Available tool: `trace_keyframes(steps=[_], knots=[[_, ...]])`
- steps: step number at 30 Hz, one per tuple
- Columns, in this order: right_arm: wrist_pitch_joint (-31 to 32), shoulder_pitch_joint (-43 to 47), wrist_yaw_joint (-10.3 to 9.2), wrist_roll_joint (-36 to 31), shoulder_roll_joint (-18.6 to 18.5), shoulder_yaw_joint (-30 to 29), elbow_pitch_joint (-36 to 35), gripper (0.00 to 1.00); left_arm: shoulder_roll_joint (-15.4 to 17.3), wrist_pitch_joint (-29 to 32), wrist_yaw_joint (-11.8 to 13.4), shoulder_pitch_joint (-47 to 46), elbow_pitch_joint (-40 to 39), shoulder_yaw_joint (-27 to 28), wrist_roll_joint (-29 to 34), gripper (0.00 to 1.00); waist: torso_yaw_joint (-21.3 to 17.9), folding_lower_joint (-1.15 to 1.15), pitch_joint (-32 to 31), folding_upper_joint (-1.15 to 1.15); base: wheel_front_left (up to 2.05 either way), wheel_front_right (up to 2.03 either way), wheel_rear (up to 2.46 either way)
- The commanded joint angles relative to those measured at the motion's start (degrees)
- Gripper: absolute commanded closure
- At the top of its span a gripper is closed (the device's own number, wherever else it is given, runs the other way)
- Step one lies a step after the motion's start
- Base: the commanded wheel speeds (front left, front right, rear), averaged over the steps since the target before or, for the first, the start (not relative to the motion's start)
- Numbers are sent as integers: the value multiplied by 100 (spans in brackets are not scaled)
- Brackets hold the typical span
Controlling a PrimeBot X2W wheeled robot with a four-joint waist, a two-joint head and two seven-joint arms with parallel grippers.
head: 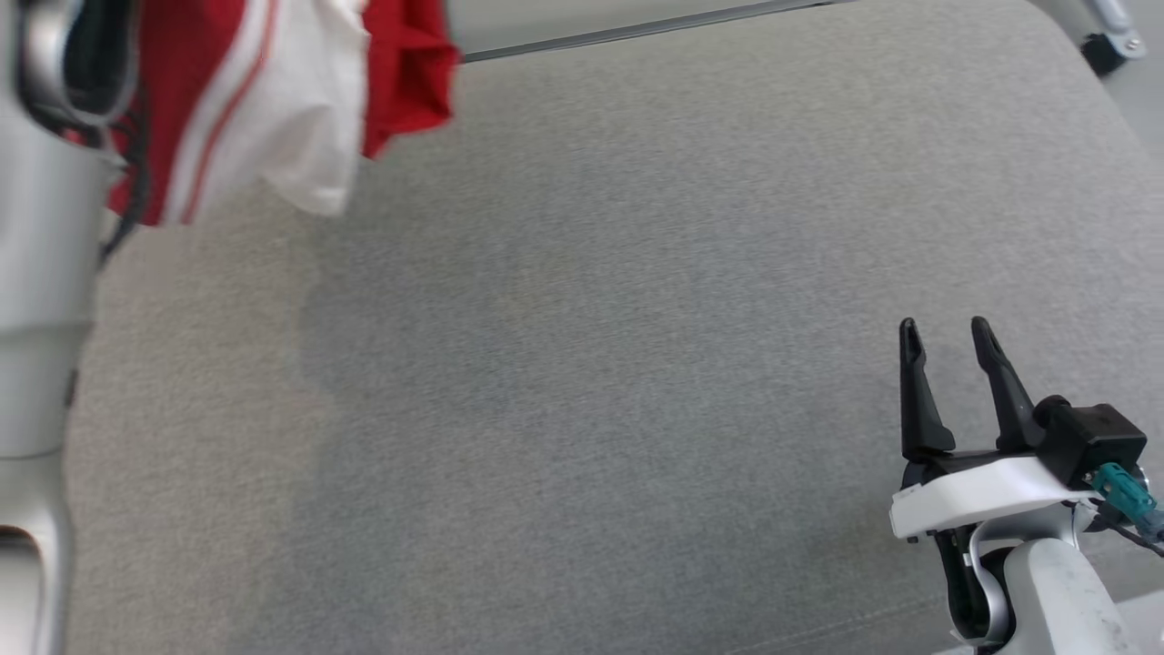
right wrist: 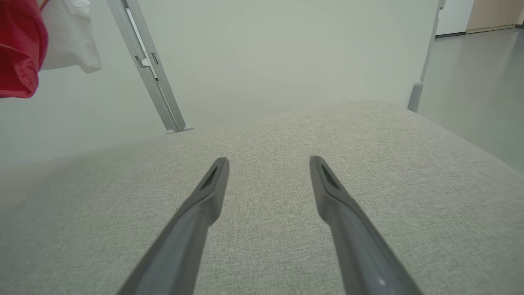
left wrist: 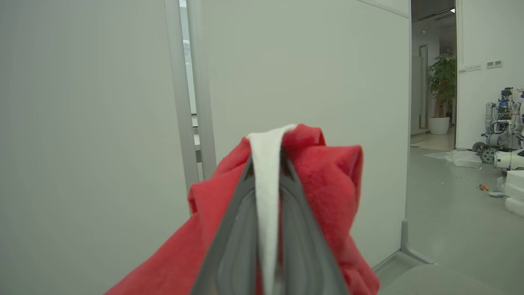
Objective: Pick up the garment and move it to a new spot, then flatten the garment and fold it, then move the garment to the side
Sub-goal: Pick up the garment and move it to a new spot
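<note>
Head view gives me the garment (head: 273, 100), red with white panels, hanging bunched at the upper left; it looks lifted off the grey fabric-covered worktop (head: 591, 364), with only its shadow on the cloth below. Beside it, down the left edge, runs my left forearm (head: 36, 273), pale and upright.

Left wrist view shows the left pincer (left wrist: 268, 153) clamped on a white band (left wrist: 268, 184) of the garment, red cloth bulging out on both sides of the fingers; I judge the high hold is there so the fabric hangs free and can be carried to a new spot without dragging.

Right pincer (head: 944, 329) sits low at the lower right, well apart from the garment; in the right wrist view its fingers (right wrist: 213, 192) are spread, with nothing between them but bare worktop. I read that as parked out of the way, ready to take a second edge once flattening starts.

By count: one garment, all in one bundle; two pincers, one loaded and one free; one worktop; one partition wall (right wrist: 286, 53) behind it.
</note>
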Motion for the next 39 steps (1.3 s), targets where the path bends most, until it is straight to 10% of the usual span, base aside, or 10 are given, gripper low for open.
trace_keyframes(steps=[1,20,21,22,39], knots=[[-41,-14,-2,13,20,27,37,0,-84,14,64,246,-103,-64,-41,100,-334,0,-75,0,0,0,0],[-122,-68,-1,43,60,186,225,0,-1088,-566,434,3283,129,-757,-523,100,-615,0,-101,0,0,0,0],[-124,-73,-2,40,60,194,232,0,-1114,-586,422,3384,204,-834,-479,79,-598,0,-105,0,0,0,0],[-125,-73,-2,34,56,203,243,0,-1136,-636,402,3466,284,-917,-411,0,-570,0,-120,0,0,0,0],[-100,204,-2,3,-65,331,281,0,-755,-1305,533,3793,28,-703,17,0,208,0,-803,0,0,0,0]])
